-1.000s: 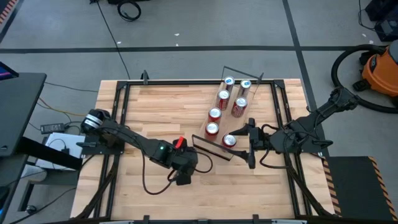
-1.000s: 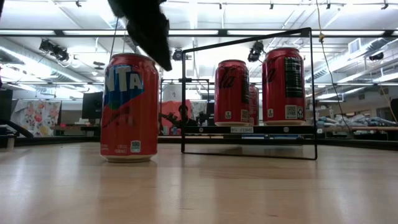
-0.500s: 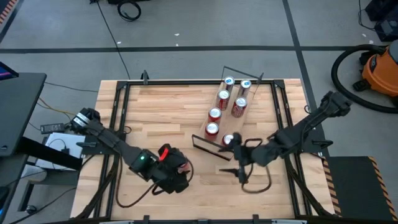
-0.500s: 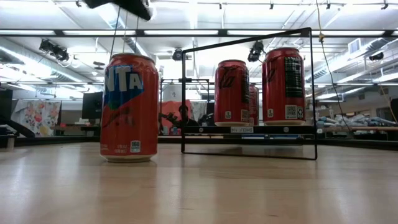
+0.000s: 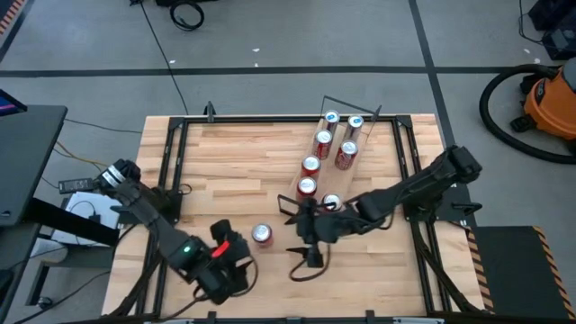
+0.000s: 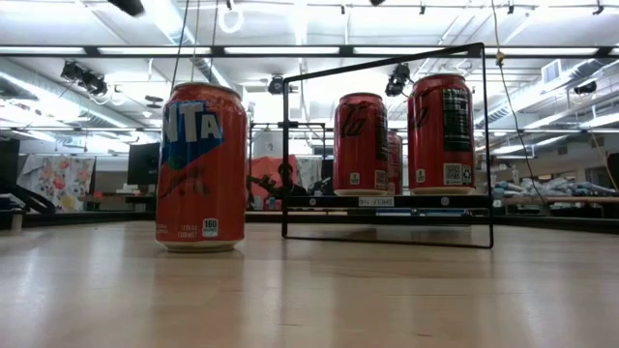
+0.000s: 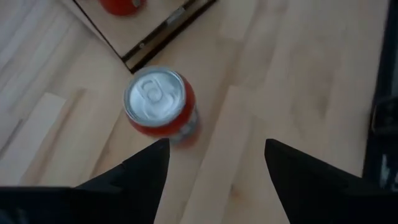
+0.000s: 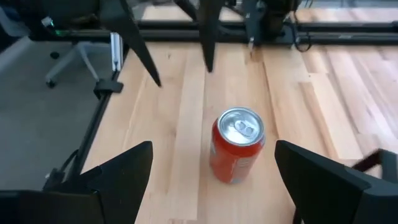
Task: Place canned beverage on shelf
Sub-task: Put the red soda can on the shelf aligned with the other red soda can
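A red beverage can stands upright on its base on the tabletop, clear of both grippers; it also shows in the low view. My left gripper is open, at the can's near left, with the can ahead of its fingers. My right gripper is open at the can's right, facing the can. The shelf runs slantwise from the middle toward the far right and carries several red cans; its wire frame shows in the low view.
Black rails run along the table's left and right sides. The shelf's near end lies close to the can. Bare wood spreads over the far left. An orange vacuum stands on the floor beyond the right side.
My left gripper has drawn back from above the can, up and toward the table's near left corner, turning as it went. My right gripper has swung from beside the shelf's near end toward the table's left, closer to the can. The can has stayed upright in place.
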`<control>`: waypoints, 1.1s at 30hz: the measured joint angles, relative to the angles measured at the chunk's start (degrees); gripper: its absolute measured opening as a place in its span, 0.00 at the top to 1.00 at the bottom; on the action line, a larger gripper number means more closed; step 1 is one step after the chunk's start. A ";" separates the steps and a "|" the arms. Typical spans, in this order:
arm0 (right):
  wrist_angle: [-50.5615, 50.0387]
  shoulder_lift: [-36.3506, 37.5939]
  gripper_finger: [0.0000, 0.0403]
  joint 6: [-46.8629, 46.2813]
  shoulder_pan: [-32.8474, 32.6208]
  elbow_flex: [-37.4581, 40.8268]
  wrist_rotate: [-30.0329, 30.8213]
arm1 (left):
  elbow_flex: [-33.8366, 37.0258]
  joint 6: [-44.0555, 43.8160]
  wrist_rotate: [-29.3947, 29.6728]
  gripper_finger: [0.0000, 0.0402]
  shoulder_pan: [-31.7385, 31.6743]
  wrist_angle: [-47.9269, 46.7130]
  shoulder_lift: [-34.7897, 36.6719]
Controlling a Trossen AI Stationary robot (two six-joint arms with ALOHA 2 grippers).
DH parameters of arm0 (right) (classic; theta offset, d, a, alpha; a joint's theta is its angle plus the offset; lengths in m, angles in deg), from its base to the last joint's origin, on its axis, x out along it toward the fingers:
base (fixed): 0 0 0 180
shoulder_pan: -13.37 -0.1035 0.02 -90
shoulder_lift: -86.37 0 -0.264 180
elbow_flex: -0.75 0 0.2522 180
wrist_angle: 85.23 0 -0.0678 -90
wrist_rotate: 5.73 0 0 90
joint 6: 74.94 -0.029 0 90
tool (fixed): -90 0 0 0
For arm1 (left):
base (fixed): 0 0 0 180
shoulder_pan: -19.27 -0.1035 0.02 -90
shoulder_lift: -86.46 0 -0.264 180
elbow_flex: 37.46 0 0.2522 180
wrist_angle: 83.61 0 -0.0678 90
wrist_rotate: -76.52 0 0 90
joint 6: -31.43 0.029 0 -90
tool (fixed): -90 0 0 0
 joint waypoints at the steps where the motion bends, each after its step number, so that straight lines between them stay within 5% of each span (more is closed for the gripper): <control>1: -0.79 -1.36 0.13 -0.02 0.44 -1.73 -0.64 | -0.02 -0.02 0.21 0.32 0.94 -0.50 0.00; 7: -9.52 -9.64 0.13 -1.12 1.56 -12.44 -1.06 | 0.07 2.95 1.63 0.41 5.32 -3.23 0.74; 17: -20.80 -19.36 0.13 -7.80 1.39 -26.04 -1.02 | 0.62 22.96 2.33 0.54 2.17 -1.28 7.05; 26: -24.06 -18.97 0.13 -14.61 -0.54 -27.31 0.61 | 23.03 25.59 -3.03 0.55 0.78 18.53 24.88; 33: -22.70 -21.83 0.13 -13.97 -0.97 -27.21 -1.23 | 36.23 17.10 -7.59 0.55 -2.59 28.30 32.07</control>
